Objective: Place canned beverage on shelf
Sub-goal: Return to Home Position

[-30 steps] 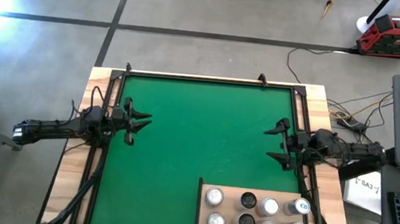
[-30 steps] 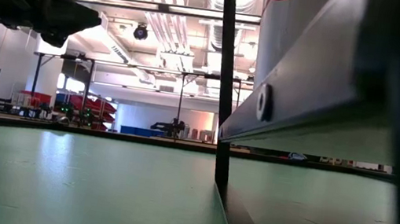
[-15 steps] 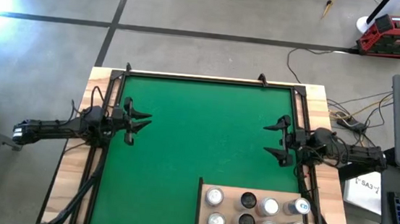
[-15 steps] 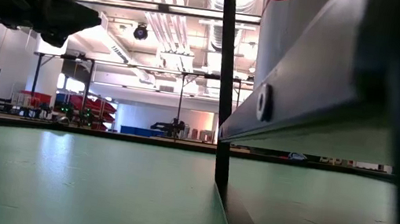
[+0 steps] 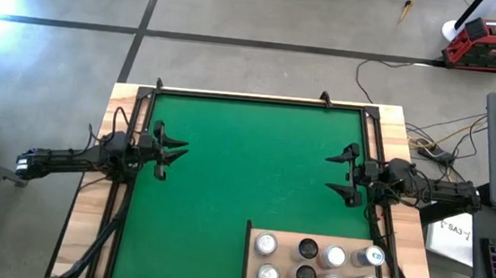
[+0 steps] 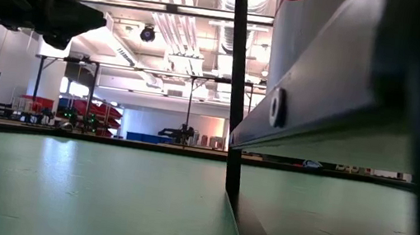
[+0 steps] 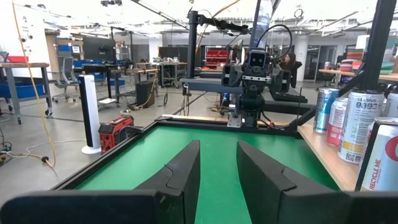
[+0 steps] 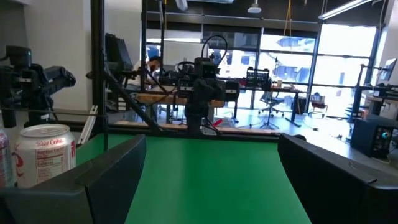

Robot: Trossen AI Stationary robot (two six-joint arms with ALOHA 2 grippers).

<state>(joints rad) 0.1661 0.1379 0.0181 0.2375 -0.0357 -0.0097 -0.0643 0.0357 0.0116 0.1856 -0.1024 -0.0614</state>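
Presently, the shelf is seen level at the lower right of the high view, raised above the green mat at its right edge. 8 cans are stood upright on it in 2 rows of 4: a silver-topped pair at the left, a dark-topped pair next, another silver pair, then a blue-tinted pair at the far right.

At mid right of the frame, the right gripper is held over the mat's edge, higher in the picture than the shelf and well apart from it. Its fingers are spread wide, with nothing between them.

At mid left, the left gripper is held over the opposite edge, its fingers set to a narrow gap and likewise empty. The 2 grippers are pointed toward each other across the mat.

In the left wrist view, a white can and a red-and-white can are seen at the right edge.
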